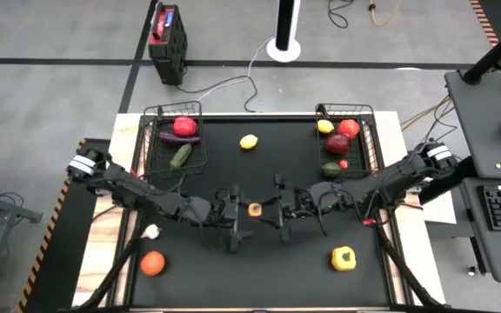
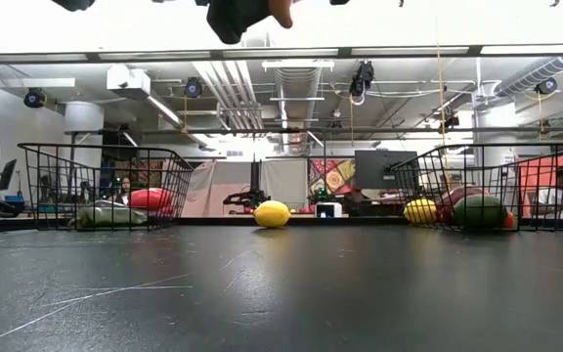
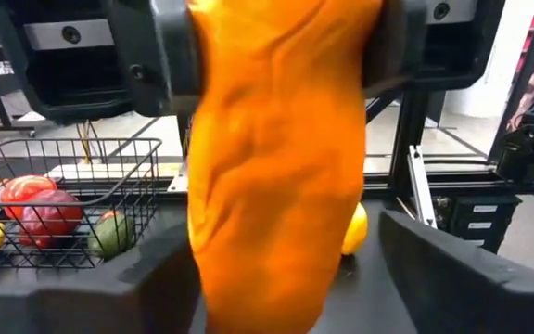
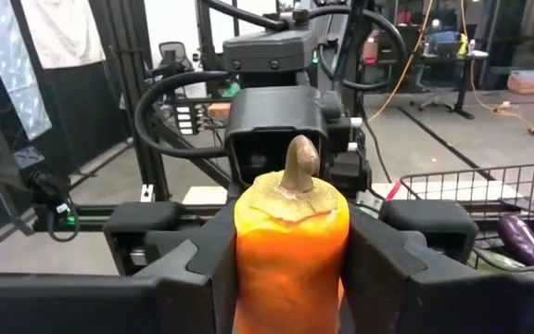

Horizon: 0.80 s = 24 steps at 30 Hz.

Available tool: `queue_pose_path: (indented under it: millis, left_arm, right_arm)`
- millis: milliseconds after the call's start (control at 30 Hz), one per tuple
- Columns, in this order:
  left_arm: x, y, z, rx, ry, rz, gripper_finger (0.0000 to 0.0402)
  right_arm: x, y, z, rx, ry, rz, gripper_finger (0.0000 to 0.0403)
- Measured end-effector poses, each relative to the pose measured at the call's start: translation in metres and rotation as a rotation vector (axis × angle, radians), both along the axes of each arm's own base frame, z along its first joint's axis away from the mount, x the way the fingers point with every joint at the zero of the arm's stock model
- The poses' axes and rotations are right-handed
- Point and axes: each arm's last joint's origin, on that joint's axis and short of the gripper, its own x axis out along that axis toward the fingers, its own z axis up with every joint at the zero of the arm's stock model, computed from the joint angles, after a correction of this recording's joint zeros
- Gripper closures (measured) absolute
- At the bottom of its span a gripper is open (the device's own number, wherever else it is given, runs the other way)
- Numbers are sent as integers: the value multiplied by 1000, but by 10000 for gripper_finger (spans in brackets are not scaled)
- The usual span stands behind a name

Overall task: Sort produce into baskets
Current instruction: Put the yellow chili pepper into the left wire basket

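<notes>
While meeting mid-table, passing carrot [image 1: 255,209]: right gripper [image 1: 276,214] clenching it, left gripper [image 1: 236,214] closing in from nine o'clock.

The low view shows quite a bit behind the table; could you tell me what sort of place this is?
Probably a robotics lab or workshop: exposed ceiling ducts, a monitor on a bench behind the table, and a person seated at the right.
</notes>
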Motion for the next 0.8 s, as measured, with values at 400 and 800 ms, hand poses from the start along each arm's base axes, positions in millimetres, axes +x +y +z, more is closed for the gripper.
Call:
queue_pose_path:
  millis: [400,800]
  left_arm:
    - [0,1,-4,4,35,3,300]
    - [-18,15,6,10,146,280,287]
  right_arm:
    - [-1,0,1,2,-4,-1,169]
    - [-22,-10,21,-13,37,-103,89]
